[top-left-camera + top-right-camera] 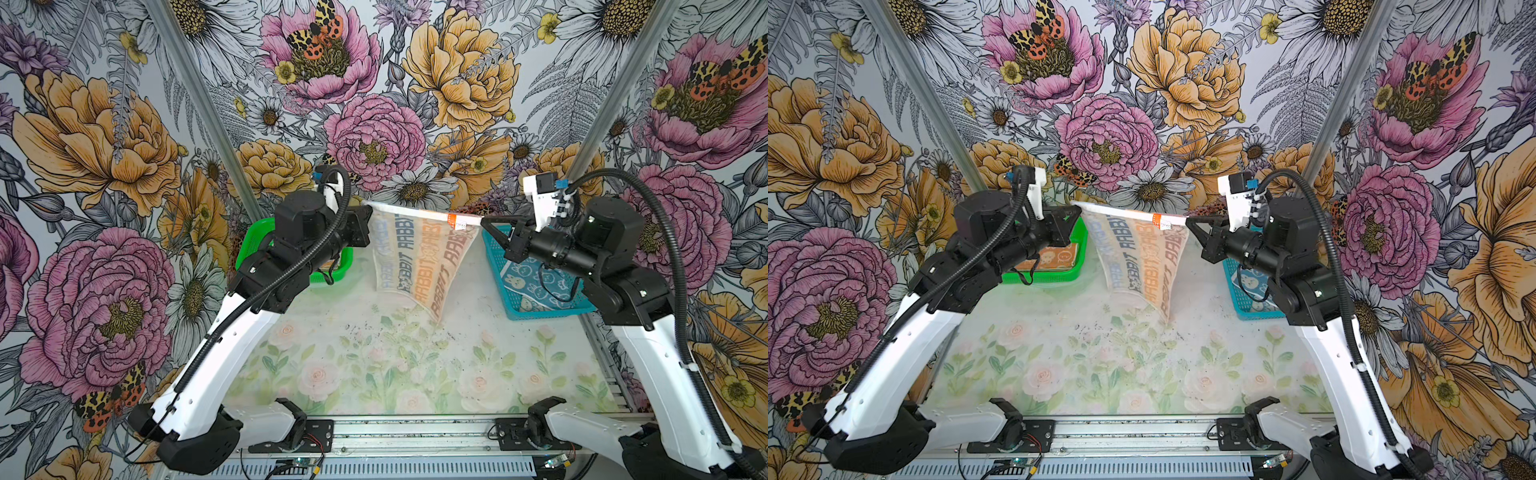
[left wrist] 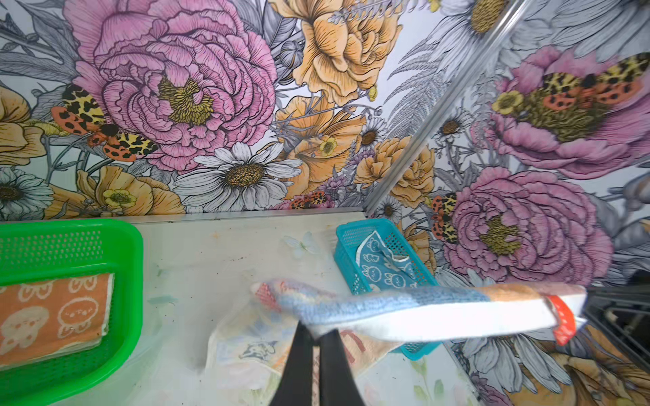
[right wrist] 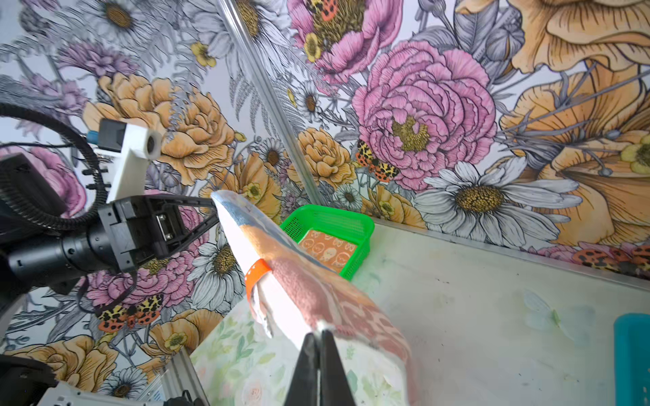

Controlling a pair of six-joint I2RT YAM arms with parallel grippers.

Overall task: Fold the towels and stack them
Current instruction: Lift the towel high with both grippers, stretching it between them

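Observation:
A cream towel (image 1: 419, 257) (image 1: 1138, 257) striped with blue and orange "RABBIT" lettering hangs stretched in the air between both grippers, its lower edge near the table. My left gripper (image 1: 365, 203) (image 2: 318, 334) is shut on its left top corner. My right gripper (image 1: 482, 222) (image 3: 319, 334) is shut on its right top corner, beside the orange tag (image 1: 453, 219). A folded orange towel (image 1: 1050, 257) (image 2: 52, 313) lies in the green basket. A crumpled blue towel (image 1: 536, 286) (image 2: 383, 270) lies in the blue basket.
The green basket (image 1: 253, 232) (image 2: 130, 267) stands at the back left, partly under the left arm. At the back right the blue basket (image 1: 498, 266) (image 2: 351, 239) sits under the right arm. Flower-printed walls close in the back and sides of the table (image 1: 374, 365).

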